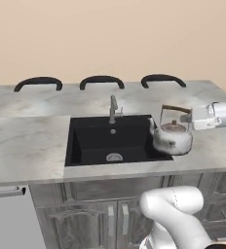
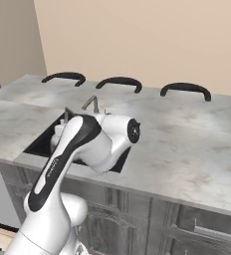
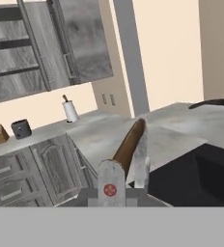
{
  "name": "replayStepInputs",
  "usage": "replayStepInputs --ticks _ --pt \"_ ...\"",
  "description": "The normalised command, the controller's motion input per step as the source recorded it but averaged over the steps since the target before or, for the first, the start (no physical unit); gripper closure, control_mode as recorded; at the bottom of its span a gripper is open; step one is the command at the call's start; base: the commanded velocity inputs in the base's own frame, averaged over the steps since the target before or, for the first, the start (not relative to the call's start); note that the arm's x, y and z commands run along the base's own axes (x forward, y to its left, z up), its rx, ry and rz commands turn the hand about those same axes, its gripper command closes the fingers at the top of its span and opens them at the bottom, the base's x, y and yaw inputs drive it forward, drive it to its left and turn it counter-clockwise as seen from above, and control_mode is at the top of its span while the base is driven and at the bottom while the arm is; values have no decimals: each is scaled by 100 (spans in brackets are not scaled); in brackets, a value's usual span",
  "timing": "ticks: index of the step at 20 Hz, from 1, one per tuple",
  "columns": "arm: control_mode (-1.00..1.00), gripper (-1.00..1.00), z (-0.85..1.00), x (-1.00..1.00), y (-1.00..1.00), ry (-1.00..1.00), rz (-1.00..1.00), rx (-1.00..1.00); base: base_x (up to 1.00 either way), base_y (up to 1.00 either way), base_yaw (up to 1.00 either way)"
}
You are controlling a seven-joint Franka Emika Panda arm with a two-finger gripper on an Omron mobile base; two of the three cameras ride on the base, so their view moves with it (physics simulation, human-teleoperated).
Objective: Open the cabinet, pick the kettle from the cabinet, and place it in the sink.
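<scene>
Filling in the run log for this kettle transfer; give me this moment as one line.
phase: placing | end effector: shut on kettle handle | kettle: upright at sink right edge | cabinet: open

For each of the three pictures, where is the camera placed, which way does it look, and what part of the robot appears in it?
Left base view: behind the arm's left, facing the sink; the gripper holds the kettle by its handle.
Right base view: behind the arm's right, looking over the counter; the arm covers most of the sink.
Hand view: on the hand, looking along the kettle's handle toward the open cabinet.
Both base views share the sink, faucet and counter.
</scene>
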Motion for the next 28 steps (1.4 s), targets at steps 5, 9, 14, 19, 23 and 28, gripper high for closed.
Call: replayStepInputs --ticks 5,9,14,19,23,28 --pt "-100 100 -12 25 4 0 0 0 0 0 0" --pt "-100 100 -14 27 7 0 0 0 0 0 0" --pt "-100 100 -17 28 9 0 2 0 0 0 0" --pt "-100 100 -20 33 6 0 9 -2 0 0 0" --pt "-100 100 -22 32 0 0 9 -4 0 0 0" --pt "-100 100 -24 31 6 0 3 -9 0 0 0"
